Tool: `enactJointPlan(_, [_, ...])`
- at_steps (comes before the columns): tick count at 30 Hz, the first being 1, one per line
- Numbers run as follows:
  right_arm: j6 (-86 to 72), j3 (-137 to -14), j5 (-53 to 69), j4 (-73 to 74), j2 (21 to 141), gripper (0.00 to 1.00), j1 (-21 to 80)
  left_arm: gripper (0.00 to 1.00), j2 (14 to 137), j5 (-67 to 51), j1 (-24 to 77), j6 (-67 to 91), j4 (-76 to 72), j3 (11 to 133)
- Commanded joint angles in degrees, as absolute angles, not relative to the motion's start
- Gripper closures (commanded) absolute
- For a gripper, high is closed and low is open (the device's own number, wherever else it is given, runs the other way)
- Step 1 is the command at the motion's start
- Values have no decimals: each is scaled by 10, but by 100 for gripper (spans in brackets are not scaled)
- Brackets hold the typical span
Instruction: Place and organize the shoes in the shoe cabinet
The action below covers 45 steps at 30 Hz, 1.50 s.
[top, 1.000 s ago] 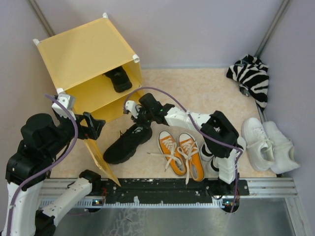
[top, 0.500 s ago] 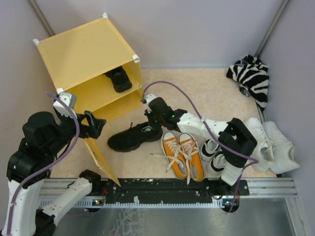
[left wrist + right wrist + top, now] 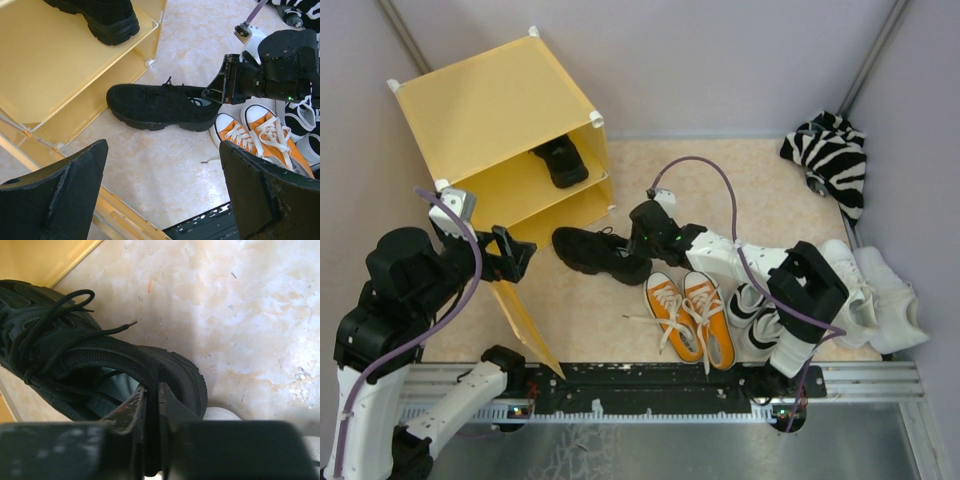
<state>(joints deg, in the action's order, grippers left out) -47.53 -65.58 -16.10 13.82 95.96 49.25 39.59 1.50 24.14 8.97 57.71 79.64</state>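
The yellow shoe cabinet (image 3: pixel 495 120) stands at the far left with one chunky black shoe (image 3: pixel 560 160) on its inner shelf. My right gripper (image 3: pixel 642 243) is shut on the heel collar of the second black shoe (image 3: pixel 598 252), which lies on the floor with its toe toward the cabinet opening. In the right wrist view the jaws pinch the collar (image 3: pixel 152 400). My left gripper (image 3: pixel 517 255) is open and empty beside the open door panel (image 3: pixel 525 320); its view shows the same black shoe (image 3: pixel 160 105).
Orange sneakers (image 3: pixel 688 315) sit at the front centre. Black-and-white sneakers (image 3: pixel 755 322) are partly hidden under my right arm. White sneakers (image 3: pixel 870 290) lie at the right wall. A zebra-striped cloth (image 3: pixel 830 160) lies at the far right corner.
My right gripper has swung the black shoe round and carried it away from the front edge toward the cabinet's lower opening. The left arm has stayed put.
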Motion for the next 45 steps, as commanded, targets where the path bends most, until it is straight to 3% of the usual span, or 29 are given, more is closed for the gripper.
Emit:
enactJointPlan(1, [-467,-665,-120,119,971,58,497,1,389,15,242,90,575,785])
enactJointPlan(14, [-111,-743,-58,228,990,24,517,1,388,11,242,89,563,768])
enactJointPlan(21, [-64,-776,-94,290,1024,12,516,1,389,20,242,83,565,768])
enactJointPlan(29, [-46,-730,-45,261,1026,10,501,1,397,23,242,78,562,769])
enactJointPlan(31, [-39,-715,-31,245,1027,13,500,1,399,25,243,77,561,771])
enactJointPlan(39, [-49,-706,33,209,1060,53,495,1,400,27,242,84,568,779])
enactJointPlan(42, [-99,-710,24,206,1048,100,496,1,402,32,242,85,575,787])
enactJointPlan(45, [-168,-719,9,202,1020,100,499,1,405,31,243,85,577,793])
